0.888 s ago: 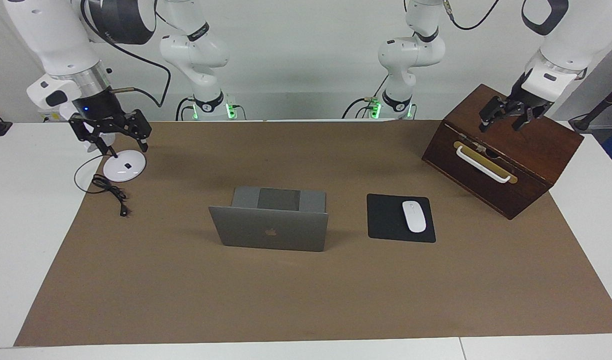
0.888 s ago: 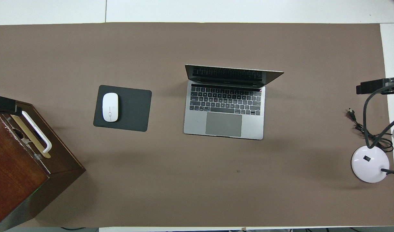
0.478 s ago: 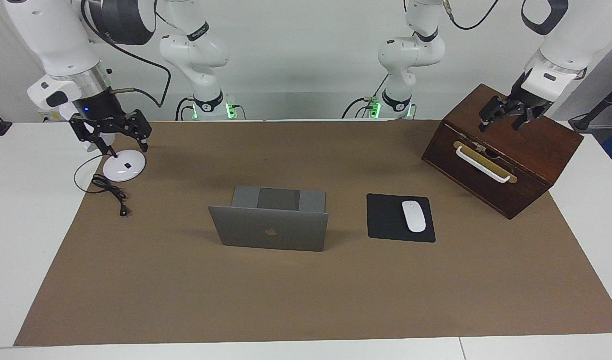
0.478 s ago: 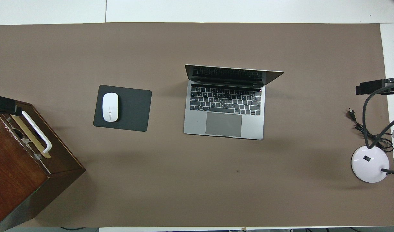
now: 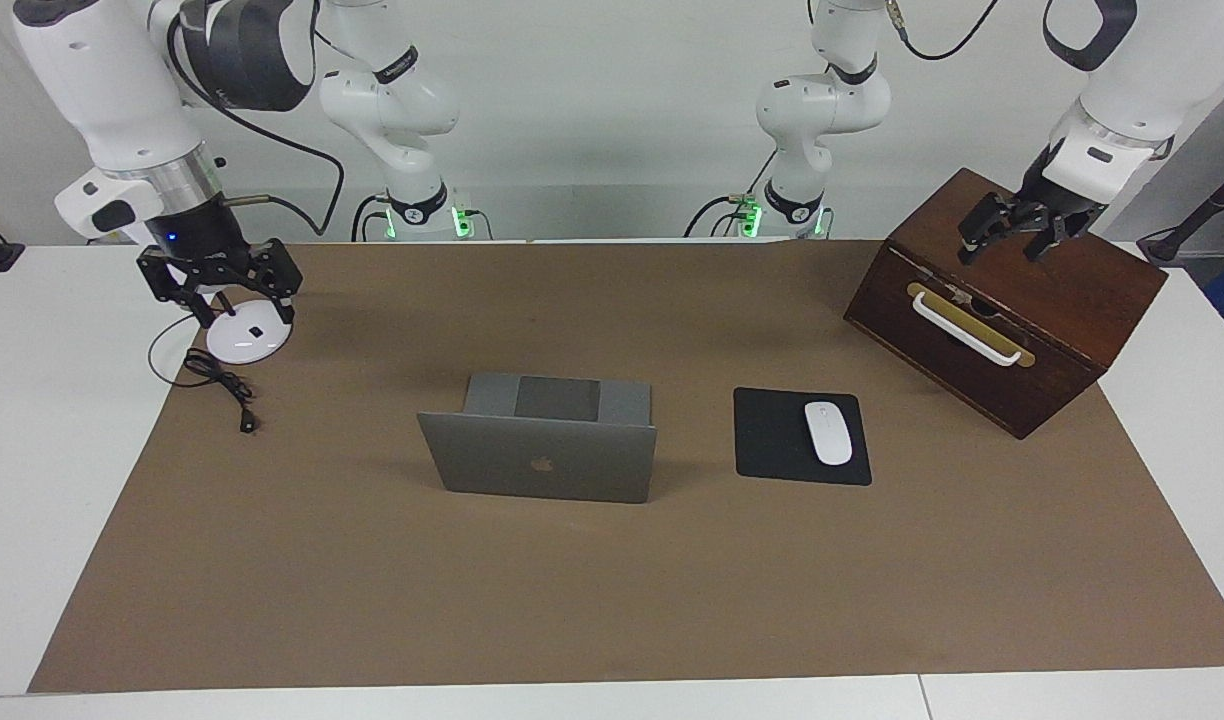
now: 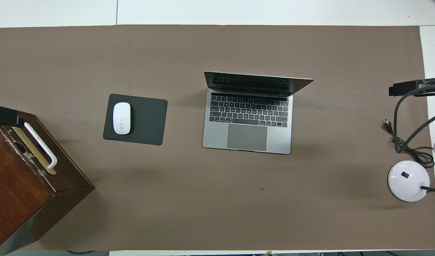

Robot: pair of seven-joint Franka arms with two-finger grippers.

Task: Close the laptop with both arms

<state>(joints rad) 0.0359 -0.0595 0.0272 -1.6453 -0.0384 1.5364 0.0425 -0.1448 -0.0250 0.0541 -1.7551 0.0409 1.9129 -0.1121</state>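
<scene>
- Since the earlier frame, only the right gripper (image 5: 219,293) has shifted, slightly toward the laptop (image 5: 542,455); it hangs near the lamp's cord, fingers spread and empty.
- Left gripper (image 5: 1012,238): unchanged, over the wooden box (image 5: 1012,330), fingers parted, holding nothing.
- Laptop: mid-mat, lid (image 6: 254,82) upright and open, keyboard toward the robots; the mouse pad (image 6: 141,119) lies beside it toward the left arm's end.
- Step in hand: the approach, barely begun; both grippers are well apart from the laptop.
- Next move, as judged: both grippers travel inward to the lid's top edge, one toward each corner, then press it evenly down toward the keyboard.
</scene>
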